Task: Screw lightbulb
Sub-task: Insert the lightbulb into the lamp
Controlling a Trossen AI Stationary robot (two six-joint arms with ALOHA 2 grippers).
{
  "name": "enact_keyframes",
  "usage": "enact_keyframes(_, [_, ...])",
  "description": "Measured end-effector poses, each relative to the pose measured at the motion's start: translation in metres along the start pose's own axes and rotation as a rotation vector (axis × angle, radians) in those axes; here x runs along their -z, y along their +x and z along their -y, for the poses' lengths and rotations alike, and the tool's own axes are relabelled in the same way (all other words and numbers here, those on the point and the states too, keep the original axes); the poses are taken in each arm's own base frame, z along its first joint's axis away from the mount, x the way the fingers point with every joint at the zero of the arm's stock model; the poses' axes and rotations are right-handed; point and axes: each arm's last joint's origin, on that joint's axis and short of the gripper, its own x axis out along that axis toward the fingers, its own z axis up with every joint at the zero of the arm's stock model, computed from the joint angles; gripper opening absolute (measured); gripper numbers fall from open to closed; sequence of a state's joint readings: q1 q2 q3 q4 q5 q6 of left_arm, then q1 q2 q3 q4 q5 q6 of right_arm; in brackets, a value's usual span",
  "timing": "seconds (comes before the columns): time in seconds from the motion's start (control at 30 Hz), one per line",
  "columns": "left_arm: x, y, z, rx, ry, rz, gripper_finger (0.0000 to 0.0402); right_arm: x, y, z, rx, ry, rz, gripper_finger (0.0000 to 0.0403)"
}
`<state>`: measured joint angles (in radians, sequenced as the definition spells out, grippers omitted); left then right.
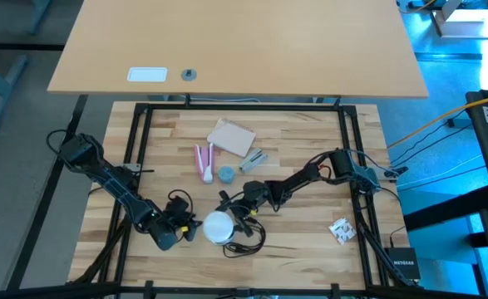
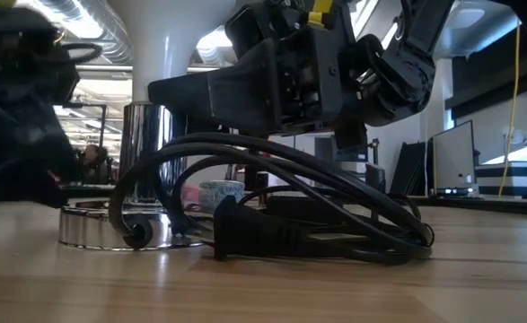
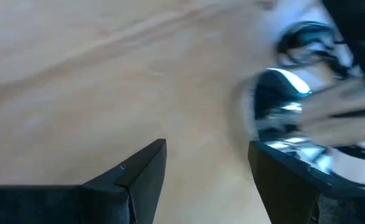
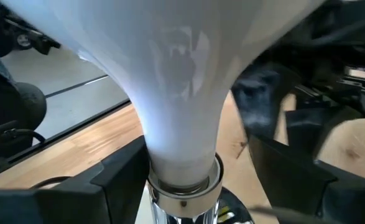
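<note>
Wooden tabletop [image 1: 310,232], butcher-block style, with clutter at the far side and all the action near the front edge. So the lightbulb [image 4: 176,74] is standing upright with its narrow neck already sitting in the chrome socket [image 4: 182,186] of the little lamp base [image 2: 110,229]; from above it's just the white dome next to a messy loop of black cord [image 2: 317,211].

The right gripper [image 4: 182,180] has its fingers on either side of the bulb's neck, right above the metal collar. They look spread apart with the glass between them, but I honestly can't tell from this angle whether the pads are actually touching it or just flanking it. The left gripper [image 3: 207,180] is down low just beside the base with its jaws wide apart and nothing in them; one finger looks right up against the shiny chrome.

What I'd worry about:

- If the right fingers squeeze that tapered neck unevenly, the bulb could tilt and cross-thread, or just spin without biting.
- Nothing is clamping the base at the moment. If the left side doesn't hold it, the whole base probably rotates along with the bulb and nothing tightens.
- That cord is coiled right under the right arm, so it could snag on the wrist and drag the base sideways.
- It's thin glass, so too much grip at the neck and it cracks.
</note>
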<state>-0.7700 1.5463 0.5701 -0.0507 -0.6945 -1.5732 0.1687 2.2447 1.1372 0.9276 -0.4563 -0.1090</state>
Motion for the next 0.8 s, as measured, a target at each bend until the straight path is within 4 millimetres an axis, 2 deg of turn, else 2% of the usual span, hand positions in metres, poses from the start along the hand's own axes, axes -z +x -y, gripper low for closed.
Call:
enact_keyframes(0.23, [-0.003, 0.001, 0.013, 0.107, 0.018, 0.011, 0.0221, -0.002, 0.0, 0.001, 0.035, -0.009, 0.015, 0.028])
enact_keyframes(0.47, [0.0, 0.01, 0.009, 0.072, 0.005, -0.014, 0.0221, -0.002, -0.001, 0.005, 0.155, -0.013, 0.025, 0.028])
enact_keyframes(0.8, [0.008, 0.022, 0.002, 0.017, -0.017, -0.018, 0.0221, -0.002, -0.001, 0.005, 0.149, -0.016, 0.016, 0.028])
